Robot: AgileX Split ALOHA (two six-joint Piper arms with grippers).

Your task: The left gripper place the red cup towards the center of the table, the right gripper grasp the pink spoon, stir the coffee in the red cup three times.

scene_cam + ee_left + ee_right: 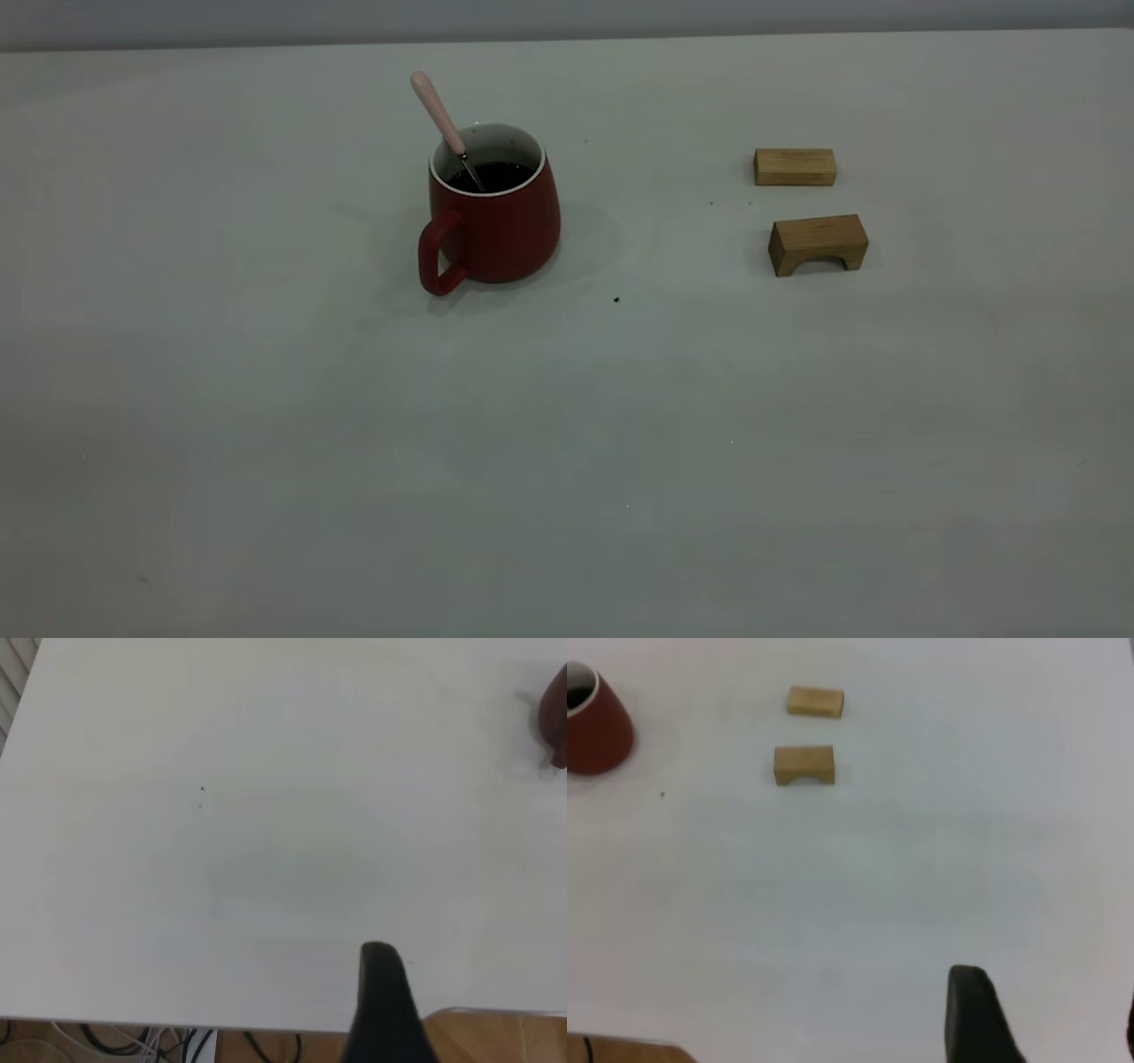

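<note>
The red cup (496, 217) stands upright on the desk (567, 461), handle to the near left, with dark coffee (493, 176) inside. The pink spoon (440, 117) leans in it against the rim, bowl in the liquid. Well apart to its right lie a flat wooden block (795, 167) and an arched block (818, 244). Neither arm reaches the cup; each wrist view shows only one dark finger (385, 1005), and though the left jaws are open, I cannot tell how the right jaws stand.
</note>
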